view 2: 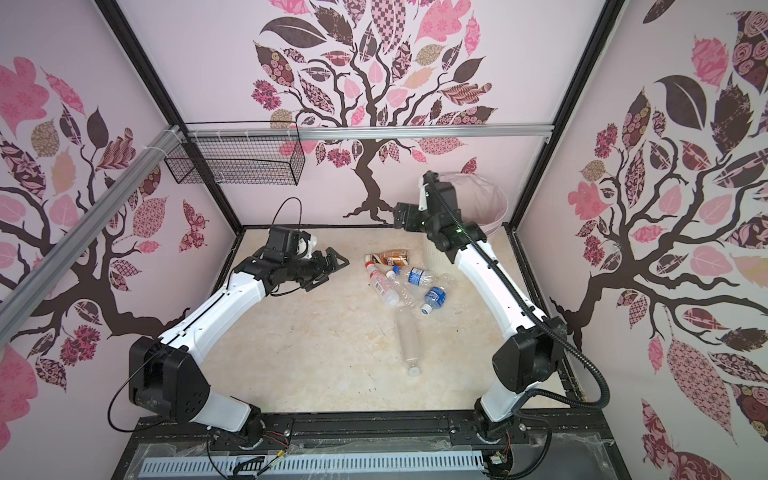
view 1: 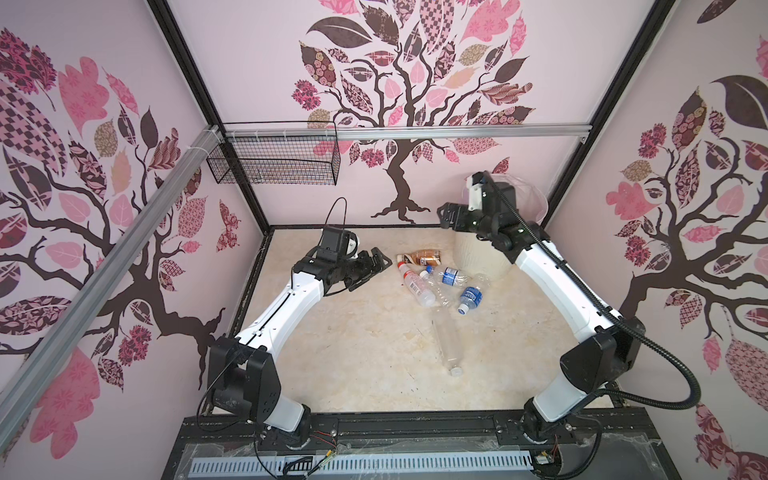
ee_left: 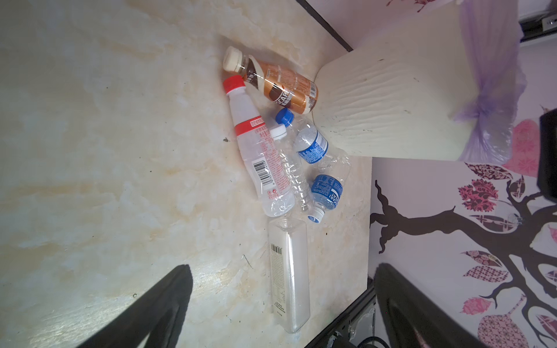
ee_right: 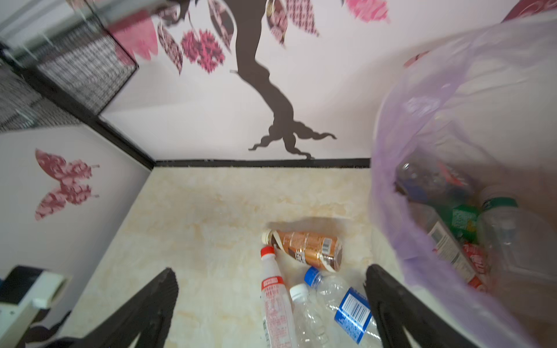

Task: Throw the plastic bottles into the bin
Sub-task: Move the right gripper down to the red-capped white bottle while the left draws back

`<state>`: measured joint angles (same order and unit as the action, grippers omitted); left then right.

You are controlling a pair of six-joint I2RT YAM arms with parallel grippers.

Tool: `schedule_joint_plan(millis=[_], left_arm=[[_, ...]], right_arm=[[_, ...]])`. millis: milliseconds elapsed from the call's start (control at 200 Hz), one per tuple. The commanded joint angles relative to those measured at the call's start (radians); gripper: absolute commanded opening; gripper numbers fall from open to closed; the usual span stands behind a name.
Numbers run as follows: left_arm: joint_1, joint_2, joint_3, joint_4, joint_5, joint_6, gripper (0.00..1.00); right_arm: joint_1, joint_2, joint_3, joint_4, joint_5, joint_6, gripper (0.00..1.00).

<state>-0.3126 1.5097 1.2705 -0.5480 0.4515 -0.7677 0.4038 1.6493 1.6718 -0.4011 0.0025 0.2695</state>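
Bottles (view 1: 415, 284) on table (view 1: 353, 353): six, one brown-gold, near one bin (view 1: 478, 259)

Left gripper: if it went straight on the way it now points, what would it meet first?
Most likely the red-capped bottle, which lies nearest ahead of the left gripper. Depth is unclear, so it might pass above it.

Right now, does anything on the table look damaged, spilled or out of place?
Six plastic bottles lie on their sides on the table beside the bin, not yet in it. The blue-capped bottle looks crumpled at its base. I see no spill.
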Motion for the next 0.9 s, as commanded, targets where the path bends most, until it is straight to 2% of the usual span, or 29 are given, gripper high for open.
schedule_joint_plan(millis=[0, 155, 325, 580, 895], left_arm=[[0.028, 0.002, -0.054, 0.074, 0.047, -0.087, 0.98], [0.063, -0.023, -0.139, 0.143, 0.082, -0.136, 0.98], [0.111, -0.076, -0.223, 0.177, 0.093, -0.159, 0.98], [0.145, -0.108, -0.279, 0.18, 0.135, -0.14, 0.98], [0.151, -0.11, -0.3, 0.2, 0.147, -0.144, 0.98]], right_arm=[[0.05, -0.03, -0.07, 0.015, 0.095, -0.072, 1.0], [0.142, 0.0, -0.188, 0.027, 0.119, -0.101, 0.99], [0.172, 0.053, -0.288, 0.064, 0.103, -0.095, 1.0], [0.21, 0.185, -0.297, 0.055, 0.101, -0.132, 0.99], [0.233, 0.301, -0.256, 0.039, 0.097, -0.153, 0.86]])
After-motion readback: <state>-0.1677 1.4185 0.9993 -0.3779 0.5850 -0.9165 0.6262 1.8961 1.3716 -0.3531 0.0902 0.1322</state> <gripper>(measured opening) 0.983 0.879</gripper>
